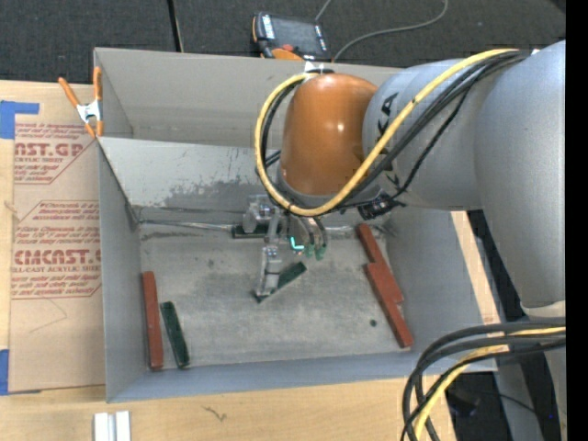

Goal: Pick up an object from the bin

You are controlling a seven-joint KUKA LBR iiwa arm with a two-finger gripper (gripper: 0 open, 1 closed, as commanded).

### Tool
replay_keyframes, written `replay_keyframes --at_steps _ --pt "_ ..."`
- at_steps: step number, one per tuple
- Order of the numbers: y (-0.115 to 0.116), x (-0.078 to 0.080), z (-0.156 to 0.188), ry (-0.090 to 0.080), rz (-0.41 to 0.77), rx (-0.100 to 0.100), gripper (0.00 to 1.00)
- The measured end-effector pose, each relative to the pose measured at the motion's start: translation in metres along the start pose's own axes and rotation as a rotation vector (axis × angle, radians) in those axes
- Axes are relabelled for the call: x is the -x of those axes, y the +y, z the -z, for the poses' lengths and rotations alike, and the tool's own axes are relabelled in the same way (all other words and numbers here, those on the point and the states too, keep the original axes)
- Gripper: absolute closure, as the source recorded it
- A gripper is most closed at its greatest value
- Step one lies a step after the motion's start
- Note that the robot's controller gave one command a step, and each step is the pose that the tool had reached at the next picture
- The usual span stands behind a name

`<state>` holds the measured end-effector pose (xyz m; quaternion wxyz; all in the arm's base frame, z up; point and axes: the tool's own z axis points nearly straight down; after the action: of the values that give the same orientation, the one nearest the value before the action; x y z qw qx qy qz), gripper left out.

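My gripper [268, 281] hangs low over the middle of the bin floor, below the orange dome on the wrist. A small dark green block [293, 273] lies tilted right against its right side, touching it or very nearly so. Whether the block is gripped cannot be made out.
A red-brown stick [151, 321] and a dark green stick [175, 334] lie side by side near the left wall. Two red-brown sticks [376, 263] [398, 320] lie end to end along the right wall. The arm and its yellow cables cover the bin's upper right.
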<state>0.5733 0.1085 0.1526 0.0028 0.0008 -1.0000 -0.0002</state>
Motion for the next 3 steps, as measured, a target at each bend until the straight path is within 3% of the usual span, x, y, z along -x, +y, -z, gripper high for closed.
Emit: replay_keyframes --at_steps 1,2,3 --pt "-0.06 0.007 -0.085 -0.002 0.209 -0.002 0.0" --pt "-0.088 0.008 -0.083 -0.007 0.338 -0.002 0.0" --pt "-0.087 0.009 -0.082 -0.007 0.338 0.0 1.0"
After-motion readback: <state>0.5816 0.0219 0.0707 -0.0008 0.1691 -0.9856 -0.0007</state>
